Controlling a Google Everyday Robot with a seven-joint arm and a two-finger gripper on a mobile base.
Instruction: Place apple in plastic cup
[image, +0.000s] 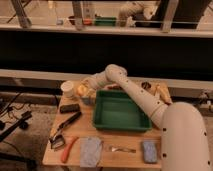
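Observation:
The apple (81, 90) is a small pale yellow fruit at the back left of the table, just right of a cream-white round container (67, 88). My gripper (85, 92) is at the apple and appears shut on it, with the arm reaching in from the lower right. The greyish-blue plastic cup (87, 100) stands directly under the gripper, partly hidden by it. The apple sits at the cup's rim level or a little above; I cannot tell whether it touches the cup.
A green rectangular tray (121, 122) fills the table's middle. A black block (69, 107), a black-handled tool (65, 126), an orange-handled tool (68, 148), a grey-blue cloth (91, 151), a fork (120, 148) and a blue sponge (149, 150) lie around it. Small yellowish items (161, 91) sit back right.

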